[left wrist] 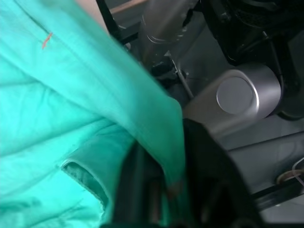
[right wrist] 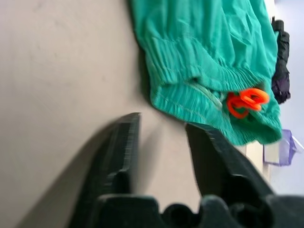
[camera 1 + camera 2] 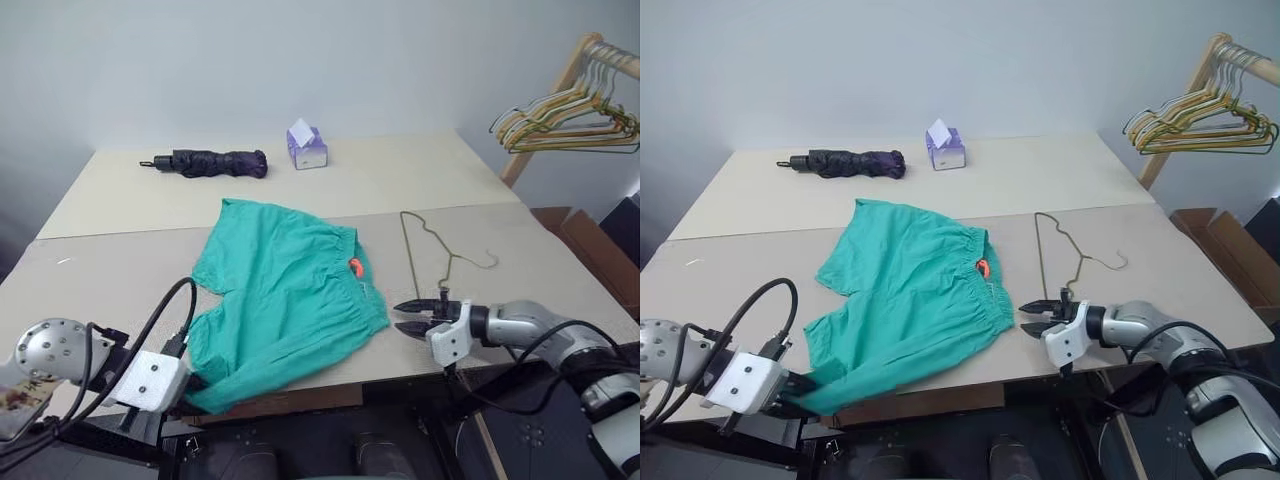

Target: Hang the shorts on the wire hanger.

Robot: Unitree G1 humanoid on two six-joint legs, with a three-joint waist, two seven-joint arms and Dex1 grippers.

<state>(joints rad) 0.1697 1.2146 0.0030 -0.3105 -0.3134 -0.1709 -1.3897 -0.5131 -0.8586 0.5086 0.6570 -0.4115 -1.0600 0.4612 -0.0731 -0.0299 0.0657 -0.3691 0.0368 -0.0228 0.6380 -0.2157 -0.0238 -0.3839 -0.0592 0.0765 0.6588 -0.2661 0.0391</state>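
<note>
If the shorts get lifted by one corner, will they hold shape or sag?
Probably sag: the shorts lie wrinkled, with a corner draping over the table edge by the left gripper. The gathered waistband likely bunches. They look light and should drag easily.

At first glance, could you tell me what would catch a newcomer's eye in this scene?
The teal shorts lie spread across the table's near half, one corner hanging over the front edge by the left gripper. Right of them lies the wire hanger, apart from the cloth, with the right gripper open between the two. Farther back sit a dark folded umbrella and a purple tissue box.
</note>
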